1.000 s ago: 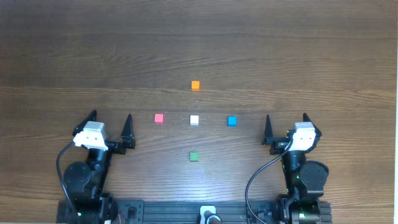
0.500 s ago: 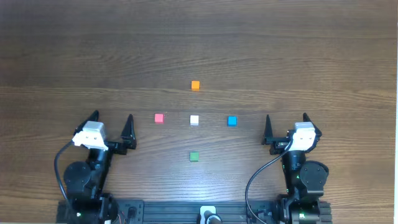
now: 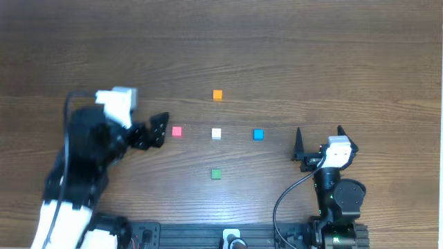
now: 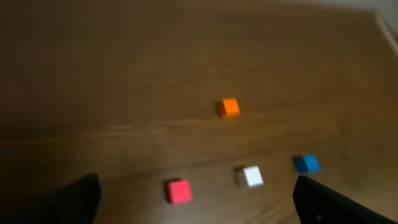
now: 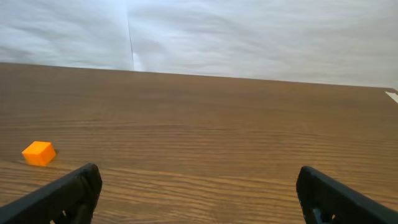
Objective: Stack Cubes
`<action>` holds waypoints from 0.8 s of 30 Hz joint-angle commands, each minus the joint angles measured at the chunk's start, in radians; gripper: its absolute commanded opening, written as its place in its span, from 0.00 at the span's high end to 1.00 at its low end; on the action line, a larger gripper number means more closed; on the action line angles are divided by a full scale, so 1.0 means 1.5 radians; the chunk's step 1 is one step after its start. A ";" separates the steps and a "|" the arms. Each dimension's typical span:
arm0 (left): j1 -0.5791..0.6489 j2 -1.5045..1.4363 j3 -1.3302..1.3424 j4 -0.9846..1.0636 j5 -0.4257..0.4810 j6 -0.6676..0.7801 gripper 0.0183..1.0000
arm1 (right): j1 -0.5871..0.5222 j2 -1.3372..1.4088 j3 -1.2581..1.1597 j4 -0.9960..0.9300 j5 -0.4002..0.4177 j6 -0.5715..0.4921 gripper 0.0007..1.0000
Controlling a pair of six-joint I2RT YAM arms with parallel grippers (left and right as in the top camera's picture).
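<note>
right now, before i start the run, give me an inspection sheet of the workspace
Surface: brown wooden table, bare wood, no spills seen.
Job's things: five small cubes, all apart, none stacked: orange cube farthest from the arms; pink cube, white cube and blue cube in a row; green cube nearest the bases.
Clutter: nothing seen.
Grippers: left gripper open, empty, high above the table; right gripper open, empty, near its base.
Cables: left arm cable and right arm cable, black loops, clear of the cubes.
Surroundings: white backdrop behind the table's far edge.
</note>
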 commanded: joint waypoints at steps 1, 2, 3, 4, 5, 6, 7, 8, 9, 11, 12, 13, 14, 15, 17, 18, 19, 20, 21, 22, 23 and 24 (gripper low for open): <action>-0.063 0.184 0.094 -0.061 -0.046 -0.058 0.00 | 0.004 -0.007 -0.006 0.002 0.002 0.000 0.01; -0.085 0.236 0.108 -0.068 -0.066 -0.079 0.00 | 0.004 -0.007 -0.006 0.002 0.002 0.000 0.01; -0.096 0.262 0.112 -0.066 -0.072 -0.087 0.00 | 0.004 -0.007 -0.006 0.002 0.002 0.000 0.01; -0.110 0.291 0.117 -0.063 -0.081 -0.096 0.00 | 0.004 -0.007 -0.006 0.002 0.002 0.000 0.01; -0.124 0.317 0.120 -0.059 -0.090 -0.107 0.00 | 0.004 -0.007 -0.006 0.002 0.002 0.000 0.01; -0.137 0.342 0.123 -0.058 -0.099 -0.118 0.00 | 0.004 -0.007 -0.006 0.002 0.002 0.000 0.01; -0.150 0.367 0.124 -0.058 -0.113 -0.132 0.00 | 0.004 -0.007 -0.006 0.002 0.002 0.000 0.01; -0.159 0.384 0.125 -0.059 -0.123 -0.143 0.00 | 0.004 -0.007 -0.006 0.002 0.002 0.000 0.01; -0.167 0.406 0.125 -0.059 -0.133 -0.154 0.00 | 0.004 -0.007 -0.006 0.002 0.002 0.000 0.01; -0.180 0.443 0.125 -0.058 -0.144 -0.172 0.00 | 0.004 -0.007 -0.006 0.002 0.002 0.000 0.01; -0.184 0.455 0.125 -0.059 -0.149 -0.179 0.00 | 0.004 -0.007 -0.006 0.002 0.002 0.000 0.01; -0.188 0.470 0.125 -0.058 -0.155 -0.183 0.00 | 0.004 -0.007 -0.006 0.002 0.002 0.000 0.01; -0.193 0.483 0.125 -0.058 -0.167 -0.192 0.00 | 0.004 -0.007 -0.006 0.002 0.002 0.000 0.01; -0.196 0.492 0.125 -0.059 -0.177 -0.197 0.00 | 0.004 -0.007 -0.006 0.002 0.002 0.000 0.01; -0.206 0.512 0.125 -0.060 -0.207 -0.213 0.00 | 0.004 -0.007 -0.006 0.002 0.002 0.000 0.01; -0.208 0.516 0.125 -0.059 -0.213 -0.214 0.00 | 0.004 -0.007 -0.006 0.002 0.002 0.000 0.01; -0.209 0.520 0.125 -0.059 -0.218 -0.215 0.00 | 0.004 -0.007 -0.006 0.002 0.002 0.000 0.01; -0.209 0.524 0.125 -0.059 -0.224 -0.220 0.00 | 0.004 -0.007 -0.006 0.002 0.002 0.000 0.01; -0.209 0.528 0.125 -0.060 -0.230 -0.227 0.01 | 0.004 -0.007 -0.006 0.002 0.002 0.000 0.01; -0.209 0.534 0.125 -0.059 -0.230 -0.227 0.02 | 0.004 -0.007 -0.006 0.002 0.002 0.000 0.01; -0.209 0.538 0.125 -0.058 -0.232 -0.227 0.02 | 0.004 -0.007 -0.006 0.002 0.002 0.000 0.01; -0.209 0.541 0.125 -0.058 -0.236 -0.229 0.03 | 0.004 -0.007 -0.006 0.002 0.002 0.000 0.01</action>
